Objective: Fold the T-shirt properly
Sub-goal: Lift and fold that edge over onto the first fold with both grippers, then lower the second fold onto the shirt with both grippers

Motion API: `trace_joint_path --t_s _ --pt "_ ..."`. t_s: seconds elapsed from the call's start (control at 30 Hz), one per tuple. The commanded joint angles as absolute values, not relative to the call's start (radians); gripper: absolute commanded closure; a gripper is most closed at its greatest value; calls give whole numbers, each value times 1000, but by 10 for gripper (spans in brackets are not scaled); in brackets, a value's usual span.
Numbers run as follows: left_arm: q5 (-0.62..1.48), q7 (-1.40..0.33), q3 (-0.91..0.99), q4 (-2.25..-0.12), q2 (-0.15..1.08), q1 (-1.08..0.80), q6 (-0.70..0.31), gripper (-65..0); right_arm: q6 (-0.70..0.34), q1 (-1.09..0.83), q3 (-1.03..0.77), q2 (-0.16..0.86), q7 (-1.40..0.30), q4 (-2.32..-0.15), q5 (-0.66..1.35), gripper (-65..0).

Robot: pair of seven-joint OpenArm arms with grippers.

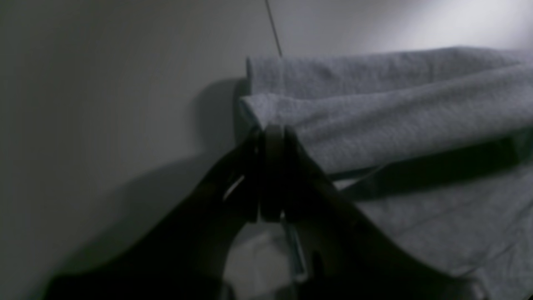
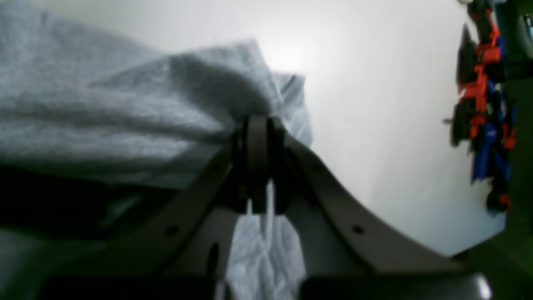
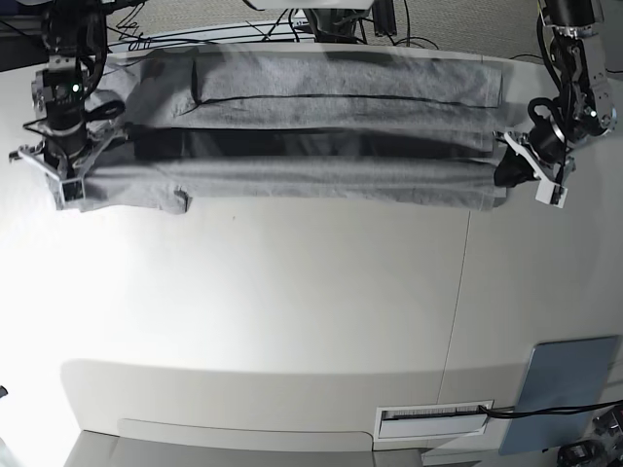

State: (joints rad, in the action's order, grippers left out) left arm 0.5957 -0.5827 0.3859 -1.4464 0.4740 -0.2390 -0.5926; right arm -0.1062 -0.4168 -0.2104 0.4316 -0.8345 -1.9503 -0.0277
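Two pincers, both clamped on the large heather-grey cotton T-shirt (image 3: 292,175). Left gripper (image 1: 270,137) pinches a folded corner of the cloth, fabric running off to its right. Right gripper (image 2: 258,129) bites the other end, fabric bunched to its left. Shirt hangs stretched between them over the white table (image 3: 292,311), rear part lying flat. Grey-blue rectangular panel (image 3: 565,389) well apart from both.

Black arms, white brackets, a green light; dark curved tool (image 1: 270,175) fingers with screw holes.
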Motion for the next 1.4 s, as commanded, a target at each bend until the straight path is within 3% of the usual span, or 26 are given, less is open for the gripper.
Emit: trace_joint_path --t_s 0.0,0.53,1.37 --pt "607 -562 396 -1461 497 -240 -585 0 -93 -422 -224 445 -820 -1969 -52 0" --pt "595 -572 396 -1460 496 -301 -567 0 -51 -564 -224 404 -863 -1969 -120 0" --pt "607 -628 396 -1488 525 -302 -566 0 -25 -568 -225 377 -945 -1969 -174 0"
